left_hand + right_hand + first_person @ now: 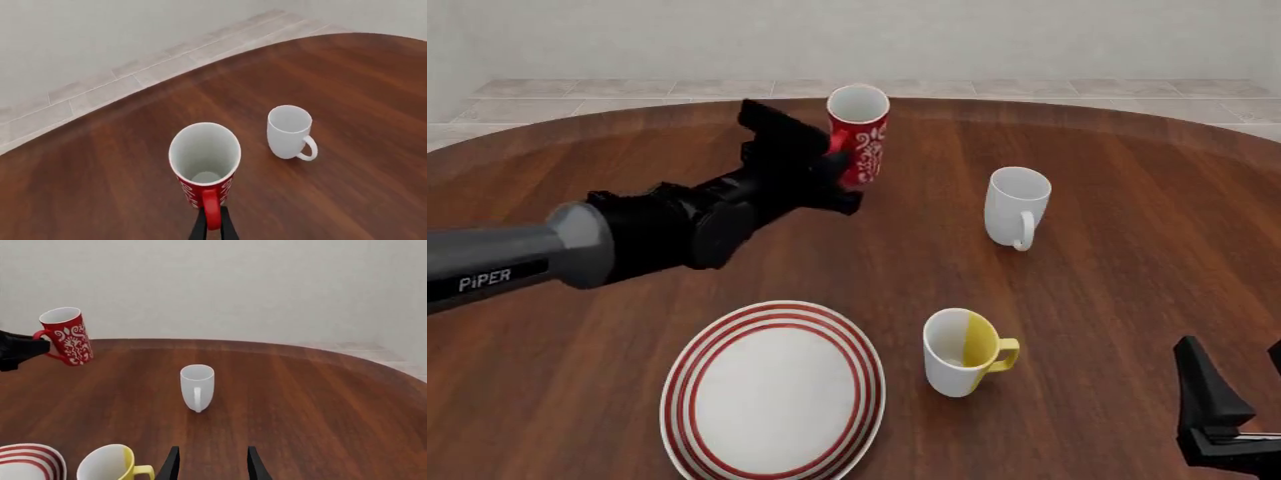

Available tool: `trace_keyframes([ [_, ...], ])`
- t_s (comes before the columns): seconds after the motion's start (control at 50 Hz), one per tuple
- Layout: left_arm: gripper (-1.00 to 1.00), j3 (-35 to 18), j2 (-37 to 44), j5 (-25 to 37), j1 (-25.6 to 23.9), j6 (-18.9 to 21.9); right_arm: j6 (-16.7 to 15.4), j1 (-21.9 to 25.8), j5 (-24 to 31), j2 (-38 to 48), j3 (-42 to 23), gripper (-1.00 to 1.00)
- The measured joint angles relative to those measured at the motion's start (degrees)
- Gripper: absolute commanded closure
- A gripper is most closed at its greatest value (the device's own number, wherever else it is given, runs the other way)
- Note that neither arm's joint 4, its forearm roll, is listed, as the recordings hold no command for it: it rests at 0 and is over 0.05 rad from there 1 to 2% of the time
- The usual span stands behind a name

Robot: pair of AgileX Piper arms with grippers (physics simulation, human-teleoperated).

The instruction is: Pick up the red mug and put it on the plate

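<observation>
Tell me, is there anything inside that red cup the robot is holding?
Nothing shows inside the red mug: the left wrist view looks straight down into it, showing bare white walls and floor. The left hand grips only its handle. The side views cannot see the mug's floor.

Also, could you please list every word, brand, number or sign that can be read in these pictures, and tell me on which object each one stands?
"PiPER": white letters on the grey link of the left arm, front view.
The red mug carries only a white floral pattern, no letters.
The plate, the white mug and the white-and-yellow mug carry no text.
</observation>
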Motion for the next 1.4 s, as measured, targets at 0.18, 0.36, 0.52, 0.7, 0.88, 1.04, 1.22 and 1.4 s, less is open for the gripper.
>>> trace_keyframes([
  [0.18,1.0,9.4,-12.3,1.4,-0.7,-0.1,-0.1,0.3,0.6,-0.4,-0.4,-1.0],
  [0.36,1.0,17.4,-21.8,3.1,-1.1,-1.4,-0.2,0.7,0.9,-0.3,-0.7,-1.0],
  [0.52,1.0,22.7,-28.4,4.3,-2.0,-2.1,-0.3,0.8,0.8,-0.3,-0.7,-1.0],
  [0.7,1.0,27.4,-35.8,6.1,-2.9,-2.6,-0.5,0.9,0.4,-0.1,-0.3,-1.0],
  [0.88,1.0,31.1,-43.5,9.3,-3.0,-2.9,-0.6,1.1,-0.2,0.1,0.2,-1.0],
  [1.04,1.0,34.4,-49.9,12.1,-2.9,-2.5,-0.8,1.3,-0.3,0.0,0.4,-1.0],
  [1.22,1.0,38.7,-56.1,14.2,-1.9,-2.4,-0.9,1.4,-0.1,-0.1,0.2,-1.0],
  [1.4,1.0,42.2,-61.6,17.1,-1.2,-3.1,-1.1,1.5,0.9,-0.7,-0.4,-1.0],
])
